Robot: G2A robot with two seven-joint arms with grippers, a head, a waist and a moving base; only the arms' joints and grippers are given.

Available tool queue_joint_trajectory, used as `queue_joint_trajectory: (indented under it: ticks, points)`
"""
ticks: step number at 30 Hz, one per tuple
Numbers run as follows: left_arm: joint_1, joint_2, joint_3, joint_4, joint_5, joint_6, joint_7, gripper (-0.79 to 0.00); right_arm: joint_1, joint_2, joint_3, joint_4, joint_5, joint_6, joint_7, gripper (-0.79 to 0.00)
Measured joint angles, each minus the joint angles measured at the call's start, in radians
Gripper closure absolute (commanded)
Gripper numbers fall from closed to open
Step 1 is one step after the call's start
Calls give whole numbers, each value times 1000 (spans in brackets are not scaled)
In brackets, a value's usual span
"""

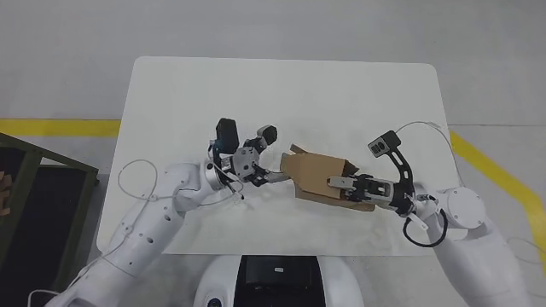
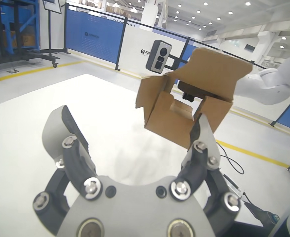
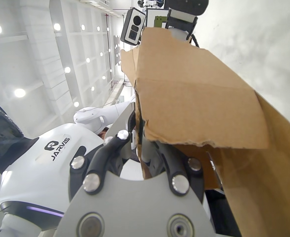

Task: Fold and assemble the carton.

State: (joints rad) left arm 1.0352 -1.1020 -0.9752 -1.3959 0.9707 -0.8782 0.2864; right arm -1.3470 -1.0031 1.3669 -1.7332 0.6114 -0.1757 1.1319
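A brown carton, partly folded with flaps open, is held above the white table near its front middle. My right gripper is shut on the carton's right end. In the right wrist view, the carton has one wall pinched in that gripper, and the far finger is hidden behind cardboard. My left gripper stands open just left of the carton. The left wrist view has this gripper wide apart, one fingertip close by the lower corner of the carton; contact is unclear.
A dark green crate stands on the floor left of the table. Yellow floor tape runs on both sides. Thin cables trail from both wrists. The far half of the table is bare.
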Motion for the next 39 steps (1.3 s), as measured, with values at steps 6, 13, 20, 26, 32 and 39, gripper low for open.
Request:
queue_joint_trajectory:
  ticks: [6, 13, 20, 26, 32, 39]
  points:
    - [32, 8, -56, 24, -1, 31, 8, -785, -1, 0, -15, -6, 1, 5, 27, 0]
    - [12, -4, -49, 69, -1, 56, 6, -785, 3, -2, -45, -23, 11, 4, 70, 0]
    - [-14, -21, -19, 88, 0, 40, 23, -785, 10, -3, -62, -19, 19, 5, 96, 0]
    - [-23, -27, -15, 81, 14, -10, 47, -785, 19, -4, -70, -7, 18, 4, 97, 0]
    - [-14, -29, -13, 72, 10, -59, 39, -785, 28, -5, -73, 8, 19, 3, 80, 0]
    - [21, -26, -32, 26, 25, -84, 42, -785, 31, -6, -74, 14, 19, 5, 73, 0]
